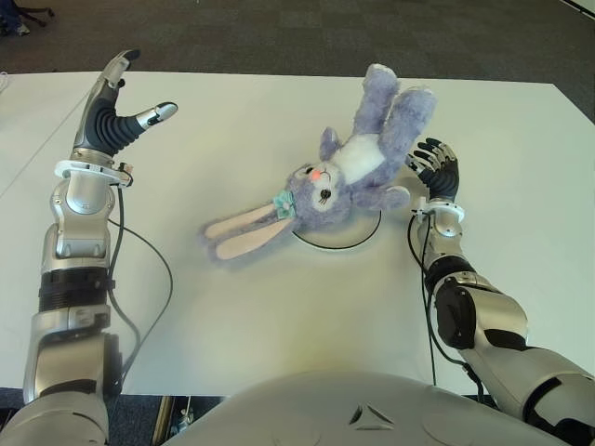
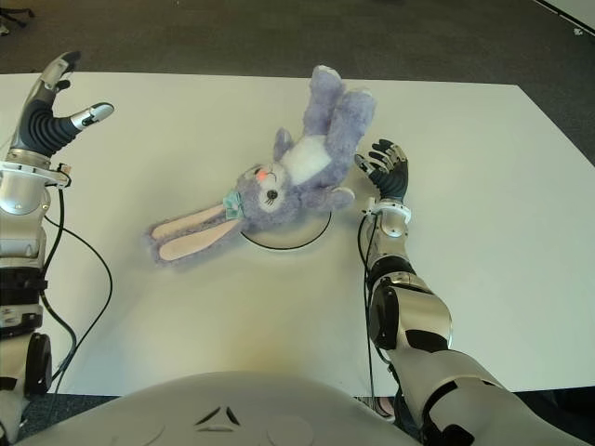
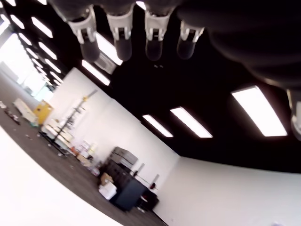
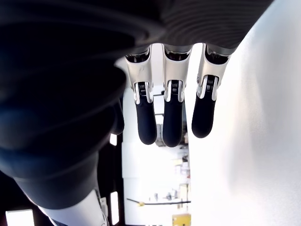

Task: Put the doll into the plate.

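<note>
The doll point(image 1: 344, 181) lies sprawled over the plate point(image 1: 337, 238) at frame centre, so placing looks done (ears and legs overhang), and the empty right hand point(image 1: 435, 169), fingers loosely apart beside it, need only pull clear, while the open left hand point(image 1: 119, 110) shows upper left.
</note>
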